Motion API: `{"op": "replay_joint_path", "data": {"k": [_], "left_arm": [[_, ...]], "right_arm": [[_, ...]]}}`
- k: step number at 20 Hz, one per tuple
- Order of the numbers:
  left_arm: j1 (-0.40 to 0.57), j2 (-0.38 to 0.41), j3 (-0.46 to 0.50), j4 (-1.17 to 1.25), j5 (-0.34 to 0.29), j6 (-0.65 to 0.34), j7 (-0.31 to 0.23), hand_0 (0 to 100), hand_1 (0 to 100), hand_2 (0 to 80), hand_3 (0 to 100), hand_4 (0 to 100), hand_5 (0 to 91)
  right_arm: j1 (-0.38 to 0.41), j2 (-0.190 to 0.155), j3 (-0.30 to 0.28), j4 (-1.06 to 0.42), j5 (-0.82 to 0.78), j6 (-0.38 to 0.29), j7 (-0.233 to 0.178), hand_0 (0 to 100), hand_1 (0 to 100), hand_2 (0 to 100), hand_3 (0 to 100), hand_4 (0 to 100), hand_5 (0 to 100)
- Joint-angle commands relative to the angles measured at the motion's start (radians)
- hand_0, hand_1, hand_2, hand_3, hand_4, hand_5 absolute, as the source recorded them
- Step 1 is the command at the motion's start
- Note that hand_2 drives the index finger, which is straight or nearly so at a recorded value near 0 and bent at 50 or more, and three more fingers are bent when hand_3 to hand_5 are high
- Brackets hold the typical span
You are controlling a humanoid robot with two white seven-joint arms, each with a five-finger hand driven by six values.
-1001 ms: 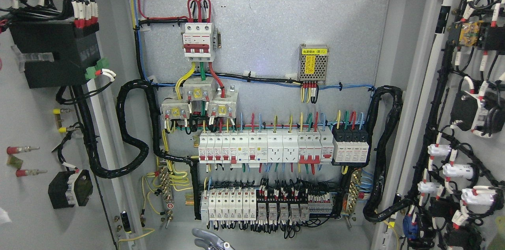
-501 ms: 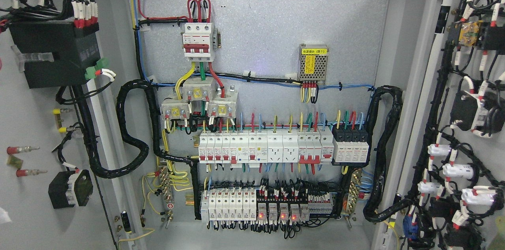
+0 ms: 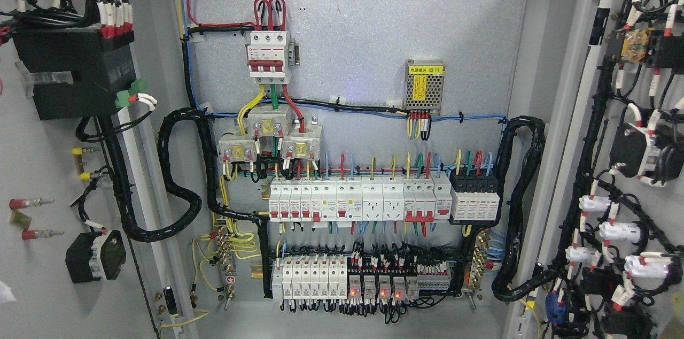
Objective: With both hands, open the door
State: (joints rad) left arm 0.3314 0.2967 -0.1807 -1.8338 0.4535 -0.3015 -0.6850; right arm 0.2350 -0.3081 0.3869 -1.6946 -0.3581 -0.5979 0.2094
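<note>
Left door (image 3: 48,168) swung fully open at the left of the cabinet back panel (image 3: 374,34), inner face showing a black box (image 3: 75,74) and a corrugated black conduit (image 3: 176,178) looping toward the panel. Right door (image 3: 636,168) likewise open at the right of the panel, inner face crowded with wired components. On the panel: red three-pole main breaker (image 3: 270,55) at upper centre; small mesh-covered power supply (image 3: 425,87) to its right; row of white breakers (image 3: 358,200) below; lower row of relays (image 3: 363,283) beneath that, three showing red lights. No robot hand in view; state of either hand cannot be told.
</note>
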Motion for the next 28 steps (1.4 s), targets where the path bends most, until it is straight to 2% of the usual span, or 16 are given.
{"op": "replay_joint_path", "data": {"k": [1,3,7,9,13,20,24,28], "left_arm": [[0.008,0.090,0.095,-0.173,0.025,-0.042,-0.002,30,0,2.6,3,4,0.0],[0.026,0.088,0.115,-0.173,0.042,-0.048,-0.002,30,0,2.6,3,4,0.0],[0.081,0.084,0.151,-0.173,0.051,-0.056,-0.002,30,0,2.6,3,4,0.0],[0.118,0.079,0.179,-0.173,0.074,-0.080,-0.002,30,0,2.6,3,4,0.0],[0.176,0.079,0.289,-0.165,0.077,-0.080,-0.008,30,0,2.7,3,4,0.0],[0.179,0.062,0.386,-0.150,0.077,-0.025,-0.014,30,0,2.6,3,4,0.0],[0.178,0.027,0.470,-0.116,0.079,0.037,-0.071,30,0,2.6,3,4,0.0],[0.172,0.006,0.480,-0.088,0.080,0.068,-0.083,30,0,2.6,3,4,0.0]], "right_arm": [[0.029,-0.020,-0.108,0.127,0.002,-0.020,-0.001,22,0,0,0,0,0],[0.044,-0.019,-0.108,0.135,0.001,-0.026,-0.002,22,0,0,0,0,0],[0.076,-0.016,-0.117,0.139,-0.005,-0.034,-0.042,22,0,0,0,0,0],[0.092,-0.014,-0.128,0.144,-0.005,-0.051,-0.044,22,0,0,0,0,0],[0.118,-0.016,-0.129,0.156,-0.005,-0.092,-0.044,22,0,0,0,0,0],[0.152,-0.014,-0.149,0.164,-0.010,-0.128,-0.045,22,0,0,0,0,0],[0.158,-0.017,-0.177,0.162,-0.012,-0.128,-0.045,22,0,0,0,0,0],[0.159,-0.026,-0.206,0.162,-0.012,-0.140,-0.044,22,0,0,0,0,0]]}}
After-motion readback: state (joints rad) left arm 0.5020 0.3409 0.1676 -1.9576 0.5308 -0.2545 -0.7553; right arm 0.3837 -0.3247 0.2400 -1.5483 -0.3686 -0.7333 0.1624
